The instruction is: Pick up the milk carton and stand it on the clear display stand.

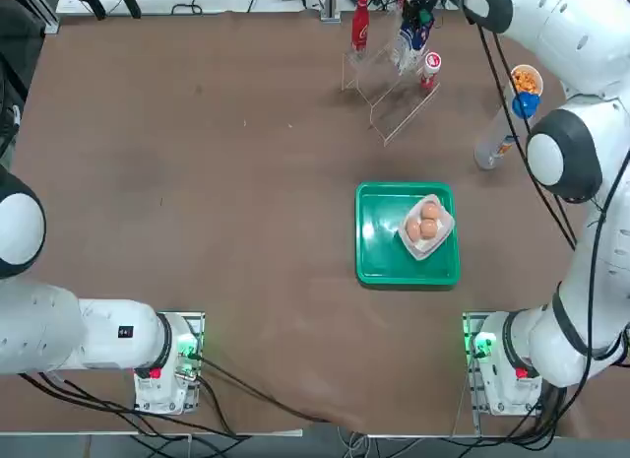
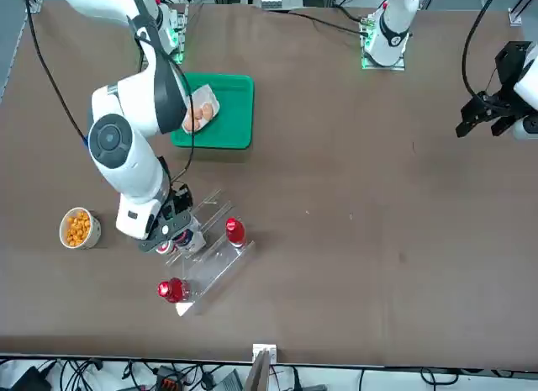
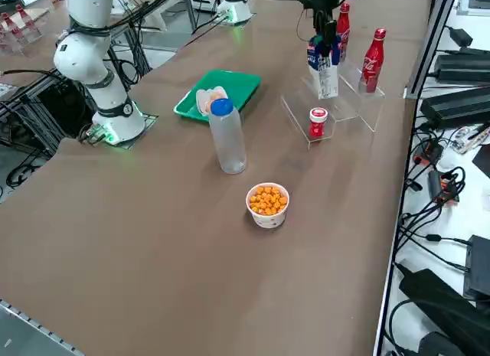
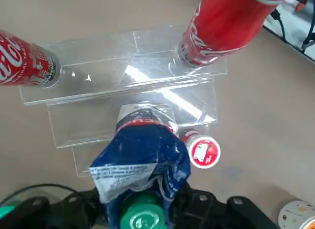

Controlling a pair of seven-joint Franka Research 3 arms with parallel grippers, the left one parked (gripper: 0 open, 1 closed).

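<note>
Right gripper (image 3: 325,44) closed on the upper part of the milk carton (image 4: 142,160); carton upright, at the clear display stand (image 4: 133,86). Whether its base bears on a tier: cannot tell, view partly blocked. On the stand: 2 red Coca-Cola bottles (image 3: 373,61) and 1 small bottle with red-and-white cap (image 3: 318,122). Green tray (image 1: 374,231) holds 1 pack of 3 eggs (image 1: 426,228). Between tray and cup of orange pieces (image 3: 267,204): 1 blue-capped bottle (image 3: 228,138).
</note>
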